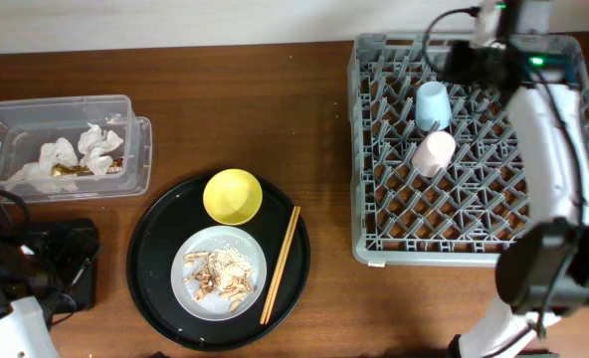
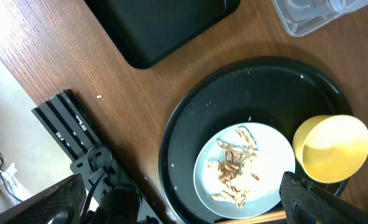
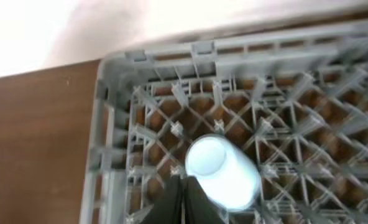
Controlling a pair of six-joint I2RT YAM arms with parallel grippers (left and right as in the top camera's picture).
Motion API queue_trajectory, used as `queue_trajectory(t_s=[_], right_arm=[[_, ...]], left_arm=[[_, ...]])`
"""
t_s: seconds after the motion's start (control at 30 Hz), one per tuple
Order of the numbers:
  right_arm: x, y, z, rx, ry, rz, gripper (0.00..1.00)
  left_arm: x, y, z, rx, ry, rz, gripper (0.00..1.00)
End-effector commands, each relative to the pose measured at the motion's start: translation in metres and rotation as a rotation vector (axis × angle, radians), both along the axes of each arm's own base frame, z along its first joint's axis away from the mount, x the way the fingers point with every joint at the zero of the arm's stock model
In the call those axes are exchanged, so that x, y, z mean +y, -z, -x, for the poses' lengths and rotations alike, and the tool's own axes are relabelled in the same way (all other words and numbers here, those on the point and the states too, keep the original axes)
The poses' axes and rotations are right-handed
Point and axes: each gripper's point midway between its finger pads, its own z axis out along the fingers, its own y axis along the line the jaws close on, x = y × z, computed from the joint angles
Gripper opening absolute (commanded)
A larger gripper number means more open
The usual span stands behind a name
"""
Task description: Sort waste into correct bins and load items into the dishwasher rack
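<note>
The grey dishwasher rack [image 1: 374, 149] stands at the right. A light blue cup [image 1: 433, 104] and a small pink cup [image 1: 434, 152] sit in it. My right gripper [image 3: 183, 200] is shut and empty, just beside the upturned light blue cup [image 3: 224, 174]. The yellow bowl [image 1: 233, 195], the pale plate [image 1: 193, 261] with food scraps [image 1: 220, 278] and the chopsticks [image 1: 281, 264] lie on the round black tray [image 1: 155, 268]. My left gripper [image 2: 178, 208] is open and empty above the tray's edge. The clear container [image 1: 66, 104] holds tissues [image 1: 94, 147] and a gold wrapper [image 1: 71, 171].
The flat black box [image 1: 71, 261] lies at the lower left beside my left arm, also in the left wrist view [image 2: 165, 25]. The right arm [image 1: 553, 149] stretches over the rack's right side. The table's front edge is close to the tray.
</note>
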Motion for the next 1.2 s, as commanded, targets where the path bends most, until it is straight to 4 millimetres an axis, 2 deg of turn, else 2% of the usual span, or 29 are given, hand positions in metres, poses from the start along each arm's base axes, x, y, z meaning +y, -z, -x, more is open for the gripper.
queue_trajectory(t_s=[0.0,0.07,0.1,0.2,0.23,0.27,0.33,0.4,0.43,0.5,0.57,0.6,0.63,0.7,0.73,0.8,0.93,0.97,1.0,1.03,1.1,1.17], right_arm=[[-0.002,0.055,-0.025,0.057,0.026,0.067,0.04],[-0.003,0.094,-0.034,0.107,0.026,0.065,0.04],[-0.003,0.106,-0.033,0.135,0.025,0.065,0.04],[-0.004,0.114,-0.026,0.176,0.027,0.066,0.04],[-0.017,0.119,-0.016,0.223,0.073,0.126,0.04],[-0.032,0.12,-0.006,0.264,0.126,0.2,0.04],[-0.059,0.106,0.012,0.296,0.248,0.312,0.04],[-0.057,0.081,0.019,0.268,0.249,0.308,0.04],[-0.049,0.065,0.023,0.246,0.227,0.273,0.04],[-0.006,0.041,0.027,0.196,0.078,0.072,0.09],[0.093,0.003,0.049,0.165,-0.298,-0.346,0.22],[0.115,0.005,0.059,0.198,-0.362,-0.371,0.25],[0.126,0.019,0.067,0.254,-0.358,-0.301,0.31],[0.132,0.054,0.073,0.338,-0.29,-0.033,0.49],[0.138,0.072,0.075,0.373,-0.266,0.058,0.51],[0.151,0.095,0.074,0.413,-0.253,0.084,0.51],[0.153,0.137,0.072,0.498,-0.232,0.083,0.5],[0.153,0.152,0.074,0.536,-0.232,0.088,0.49],[0.153,0.159,0.077,0.559,-0.235,0.086,0.43],[0.152,0.162,0.081,0.577,-0.235,0.088,0.37],[0.152,0.164,0.091,0.617,-0.24,0.095,0.35],[0.153,0.167,0.104,0.659,-0.286,0.123,0.19]], left_arm=[[0.001,-0.002,0.001,-0.005,-0.012,-0.009,0.99],[0.001,-0.002,0.001,-0.004,-0.012,-0.008,0.99],[0.001,-0.002,0.001,-0.004,-0.012,-0.008,0.99],[0.001,-0.002,0.001,-0.004,-0.012,-0.009,0.99],[0.001,-0.002,0.001,-0.004,-0.012,-0.008,0.99],[0.001,-0.002,0.001,-0.004,-0.012,-0.008,0.99],[0.001,-0.002,0.001,-0.005,-0.012,-0.009,0.99],[0.001,-0.002,0.001,-0.004,-0.012,-0.008,0.99],[0.001,-0.002,0.001,-0.004,-0.012,-0.009,0.99],[0.001,-0.002,0.001,-0.005,-0.012,-0.009,0.99],[0.001,-0.002,0.001,-0.004,-0.012,-0.008,0.99],[0.001,-0.002,0.001,-0.004,-0.012,-0.008,0.99],[0.001,-0.002,0.001,-0.004,-0.012,-0.009,0.99],[0.001,-0.002,0.001,-0.004,-0.012,-0.008,0.99],[0.001,-0.002,0.001,-0.004,-0.012,-0.009,0.99],[0.001,-0.002,0.001,-0.004,-0.012,-0.008,0.99],[0.001,-0.002,0.001,-0.004,-0.012,-0.008,0.99],[0.001,-0.002,0.001,-0.004,-0.012,-0.009,0.99],[0.001,-0.002,0.001,-0.004,-0.012,-0.009,0.99],[0.001,-0.002,0.001,-0.004,-0.012,-0.008,0.99],[0.001,-0.002,0.001,-0.004,-0.012,-0.008,0.99],[0.001,-0.002,0.001,-0.004,-0.012,-0.008,0.99]])
